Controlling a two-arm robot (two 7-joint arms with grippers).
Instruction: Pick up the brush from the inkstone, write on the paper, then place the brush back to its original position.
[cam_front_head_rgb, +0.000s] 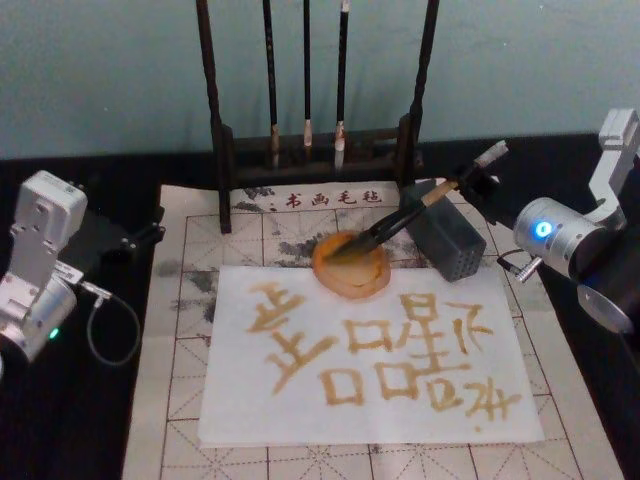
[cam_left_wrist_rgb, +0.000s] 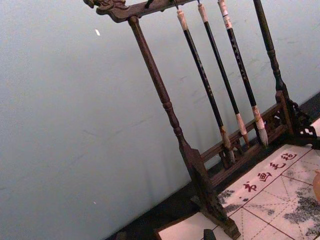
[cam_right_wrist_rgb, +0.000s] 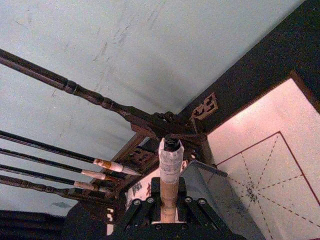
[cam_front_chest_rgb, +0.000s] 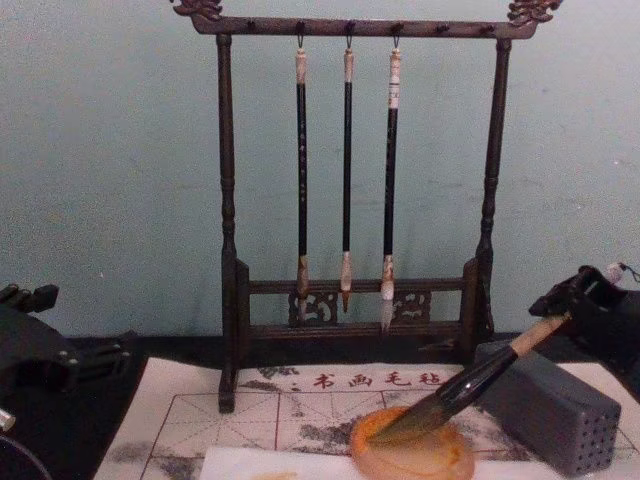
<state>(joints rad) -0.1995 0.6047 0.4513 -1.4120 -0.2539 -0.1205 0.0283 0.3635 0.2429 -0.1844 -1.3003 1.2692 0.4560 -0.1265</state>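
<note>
One brush (cam_front_head_rgb: 400, 222), right gripper (cam_front_head_rgb: 468, 183) clamped; touching inkstone (cam_front_head_rgb: 350, 283).

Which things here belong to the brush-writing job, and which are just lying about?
Job: brush, held by the right gripper, tip on the inkstone; paper with writing.
Lying about: rack, three thin brushes, grey block, gridded mat; left gripper parked at left.

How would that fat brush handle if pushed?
The brush has a round, stiff-looking handle, so it would probably roll on flat paper. Its bushy bristles, touching the inkstone, likely bend softly. Clamped slanted in the right gripper, it seems light.
</note>
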